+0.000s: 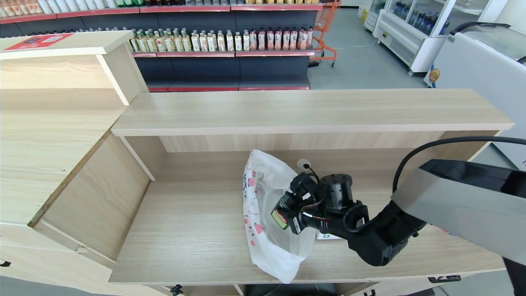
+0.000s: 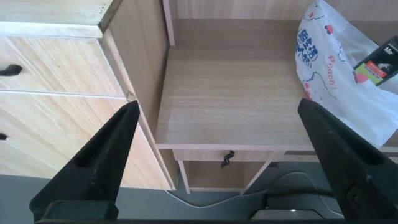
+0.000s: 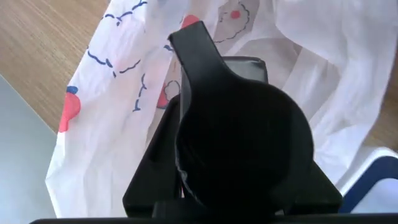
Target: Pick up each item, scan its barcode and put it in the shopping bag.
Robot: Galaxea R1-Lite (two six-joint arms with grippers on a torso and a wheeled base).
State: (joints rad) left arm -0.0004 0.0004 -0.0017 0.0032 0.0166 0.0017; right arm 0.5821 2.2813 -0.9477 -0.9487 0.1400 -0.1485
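1. The shopping bag point(image 1: 267, 255) lies on the wooden counter point(image 1: 185, 230), a little toward 5 o'clock from the middle of the head view. Its mouth gapes toward 3 o'clock.
2. The right arm stretches in from 4 o'clock, and the right gripper point(image 1: 282, 216) sits in the mouth of the bag. A dark pump bottle with a red-and-green label shows right at its tip, tilted and inside the bag's rim.
3. The right gripper is still clamped on the bottle. A black bulk stands in front of the bag's white film in the right wrist view and hides the contact.
4. The left gripper point(image 2: 219, 106) has its fingers spread wide with nothing between them. It hangs low by the counter's near edge, by my reading at about 8 o'clock from the bag and well apart from it.
5. I judge the step in hand to be the last of the three for this bottle, which is putting it in the bag.
6. With the bottle held, the next move calls for lowering it to the bag's floor and releasing it there.
7. The arm must then draw back toward 4 o'clock without catching the film. The bag is soft and loose on the counter, so a snag would likely drag it along.
8. A white thing point(image 1: 326, 236) with a green mark lies on the counter just beside the bag at 3 o'clock, partly behind the arm. I cannot tell what it is.
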